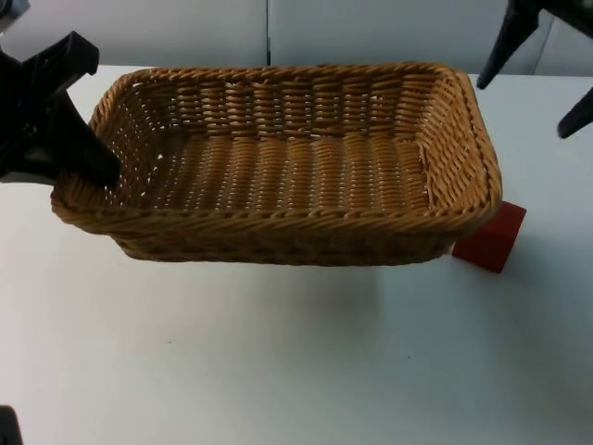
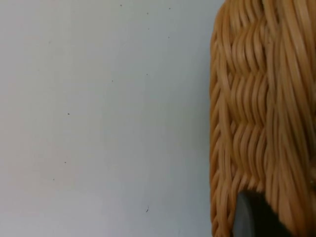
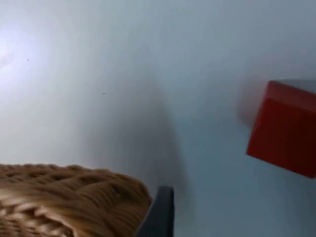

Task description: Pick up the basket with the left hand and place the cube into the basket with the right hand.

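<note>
Woven tan wicker makes up the rectangular basket (image 1: 278,167), which hangs lifted above the white table top (image 1: 278,352), casting a soft shadow beneath it. Clamped on the basket's left short rim is the left gripper (image 1: 93,158), its black finger (image 2: 254,217) lying against the weave in the left wrist view. Beyond the basket's far end from that gripper, a small red cube (image 1: 491,238) sits on the table, partly tucked under the basket's right corner. Beside the basket's right end hangs the right gripper (image 1: 547,74), its two fingers spread apart, well clear of the cube.
</note>
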`<state>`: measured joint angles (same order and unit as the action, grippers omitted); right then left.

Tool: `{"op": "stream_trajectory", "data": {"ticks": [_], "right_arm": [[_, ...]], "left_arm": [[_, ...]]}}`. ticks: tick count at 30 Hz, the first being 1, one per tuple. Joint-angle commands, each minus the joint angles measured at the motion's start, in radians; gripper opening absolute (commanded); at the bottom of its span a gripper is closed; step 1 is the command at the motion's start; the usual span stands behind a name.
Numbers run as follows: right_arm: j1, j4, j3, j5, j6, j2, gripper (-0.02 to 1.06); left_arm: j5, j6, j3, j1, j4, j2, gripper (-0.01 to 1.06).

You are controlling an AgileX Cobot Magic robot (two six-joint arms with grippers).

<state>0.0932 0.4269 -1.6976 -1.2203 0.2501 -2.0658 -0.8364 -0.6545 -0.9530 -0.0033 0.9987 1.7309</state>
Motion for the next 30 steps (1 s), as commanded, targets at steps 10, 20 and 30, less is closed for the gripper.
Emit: {"op": "stream_trajectory", "data": {"ticks": [10, 20, 30], "right_arm": [[-0.004, -0.072, -0.007, 0.018, 0.076, -0.089, 0.79], [-0.004, -0.195, -0.004, -0.001, 0.116, -0.089, 0.79], [0.059, -0.238, 0.069, 0.116, 0.116, -0.100, 0.79]], "left_arm": [[-0.036, -0.020, 0.000, -0.003, 0.038, -0.016, 0.00], [-0.036, -0.020, 0.000, -0.003, 0.040, -0.016, 0.00], [-0.034, -0.020, 0.000, -0.003, 0.044, -0.016, 0.00]]}}
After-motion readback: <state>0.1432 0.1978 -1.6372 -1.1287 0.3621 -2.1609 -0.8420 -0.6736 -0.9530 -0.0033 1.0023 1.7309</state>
